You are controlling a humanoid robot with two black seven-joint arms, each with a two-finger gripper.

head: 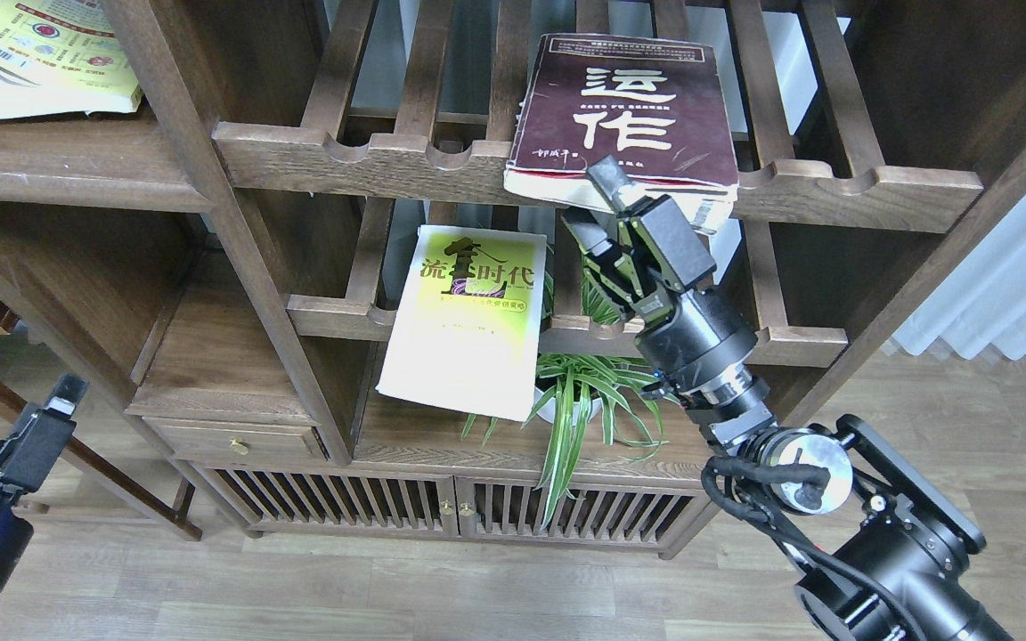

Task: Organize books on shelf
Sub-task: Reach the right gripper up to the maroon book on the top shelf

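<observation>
A thick maroon book (pixel 629 107) with white Chinese characters lies on the upper slatted rack, its front edge overhanging. My right gripper (pixel 593 205) is open at that edge, with one finger (pixel 607 178) over the cover's lower edge and the other (pixel 582 235) below the book. A yellow-green-and-white book (pixel 468 320) lies tilted on the lower slatted rack. A colourful illustrated book (pixel 50 53) lies on the solid dark-brown shelf (pixel 68 169) at the upper left. My left gripper (pixel 63 396) hangs low at the bottom left, far from the books and seen end-on.
A potted spider plant (pixel 580 401) stands under the lower rack, just left of my right arm. Scalloped front rails (pixel 370 160) and upright posts (pixel 210 205) frame the racks. A drawer (pixel 237 441) and slatted cabinet doors (pixel 442 507) sit below.
</observation>
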